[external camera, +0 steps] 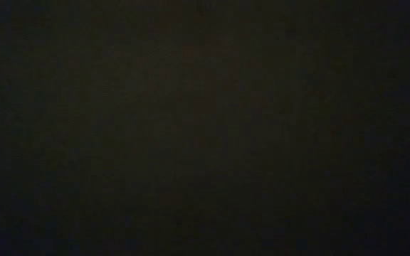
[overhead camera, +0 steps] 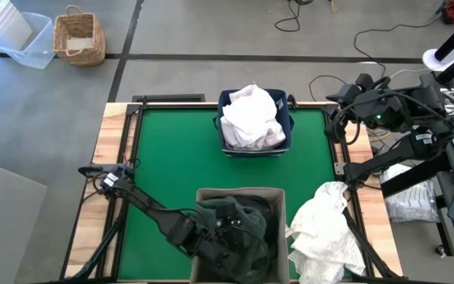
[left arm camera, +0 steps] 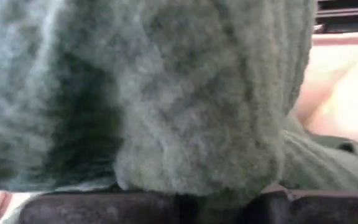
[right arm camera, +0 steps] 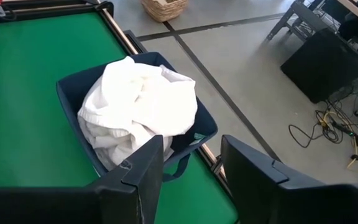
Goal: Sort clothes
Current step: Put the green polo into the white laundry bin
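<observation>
Bench [overhead camera: 172, 158]: green mat inside a wooden frame, filling the centre of the high view.

Navy bin [overhead camera: 286, 118], top centre of the mat: heaped with a white garment [overhead camera: 251, 117] that rises above the rim. Right wrist view shows the same white garment [right arm camera: 138, 109] crumpled inside the bin [right arm camera: 73, 90], with mat around it and grey floor beyond.

Beige bin [overhead camera: 274, 201], bottom centre of the high view: holds dark green clothes [overhead camera: 239, 225], bunched and spilling towards the bin's left edge.

Second white garment [overhead camera: 325, 229], lower right of the high view: wrinkled, lying loose on the mat just beside the beige bin and reaching the bench's right edge.

Left end effector [overhead camera: 215, 241]: low at the bottom centre, at the beige bin's left side, buried in the dark clothes. Fingers pressed together. Left wrist view is filled with fuzzy grey-green ribbed fabric [left arm camera: 185, 99] draped right over the finger bases; whether any cloth is pinched between them I cannot tell.

Right end effector [right arm camera: 191, 168]: arm pulled back at the upper right of the high view, beyond the bench edge. Its wrist view shows the two dark fingers [right arm camera: 142, 171] spread, with nothing between them, the navy bin in sight past them.

Low view: fully dark, nothing legible.

Off the bench, upper left of the high view: wicker basket [overhead camera: 79, 35] and clear plastic tub [overhead camera: 26, 39] on the floor.
</observation>
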